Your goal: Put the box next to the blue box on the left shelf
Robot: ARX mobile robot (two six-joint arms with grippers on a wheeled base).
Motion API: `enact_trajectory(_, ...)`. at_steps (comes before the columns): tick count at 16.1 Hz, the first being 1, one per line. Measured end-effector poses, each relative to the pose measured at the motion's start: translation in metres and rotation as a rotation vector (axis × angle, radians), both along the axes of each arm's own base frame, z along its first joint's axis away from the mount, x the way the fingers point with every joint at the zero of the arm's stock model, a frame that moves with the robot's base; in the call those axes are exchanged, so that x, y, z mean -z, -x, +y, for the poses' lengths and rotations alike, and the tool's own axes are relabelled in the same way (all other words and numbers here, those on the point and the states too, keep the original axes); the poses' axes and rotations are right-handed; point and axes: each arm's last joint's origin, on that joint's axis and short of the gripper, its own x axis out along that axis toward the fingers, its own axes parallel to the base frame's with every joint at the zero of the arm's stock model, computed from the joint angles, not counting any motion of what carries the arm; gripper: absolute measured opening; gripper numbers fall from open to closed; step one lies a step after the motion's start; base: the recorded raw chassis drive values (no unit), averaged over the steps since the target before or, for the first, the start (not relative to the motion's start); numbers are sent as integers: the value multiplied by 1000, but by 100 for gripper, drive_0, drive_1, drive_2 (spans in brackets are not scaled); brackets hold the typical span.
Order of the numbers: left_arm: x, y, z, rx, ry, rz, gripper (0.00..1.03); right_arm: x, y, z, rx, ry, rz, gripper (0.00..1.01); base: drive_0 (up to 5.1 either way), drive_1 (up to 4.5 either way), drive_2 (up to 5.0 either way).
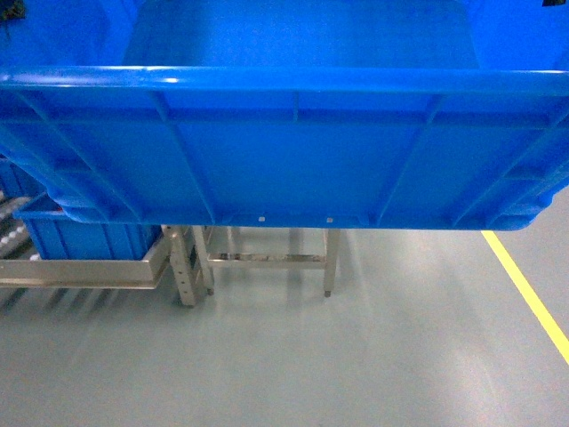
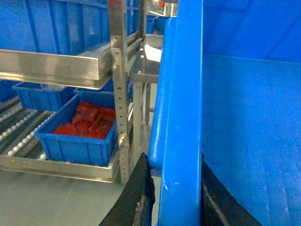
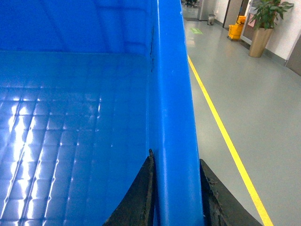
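Observation:
The box [image 1: 284, 151], a large bright-blue ribbed crate, hangs in the air and fills the upper half of the head view. My left gripper [image 2: 173, 162] is shut on its left rim, one finger inside and one outside. On the opposite rim my right gripper [image 3: 176, 157] is shut, over the gridded inside of the box [image 3: 70, 117]. Low on the left stands the left shelf [image 1: 80, 271] with white roller rails [image 2: 19, 127]. On it sits a smaller blue box [image 2: 80, 141] holding red items, also seen under the crate's corner [image 1: 84, 236]. A bit of each gripper shows in the top corners of the head view.
A perforated steel upright [image 2: 120, 89] edges the shelf, with an upper level carrying big blue crates [image 2: 56, 28]. A steel table frame [image 1: 267, 260] stands behind. A yellow floor line [image 1: 524, 289] runs on the right, toward a potted plant [image 3: 263, 28] and a yellow bucket [image 3: 236, 27].

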Motion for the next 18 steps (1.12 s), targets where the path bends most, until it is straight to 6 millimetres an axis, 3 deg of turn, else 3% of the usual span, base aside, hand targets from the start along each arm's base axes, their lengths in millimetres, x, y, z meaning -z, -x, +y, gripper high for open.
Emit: enact_trajectory(18,1,0,0,0,-1,6,14,0,0,0,-1,1,2,17,-494,226,267)
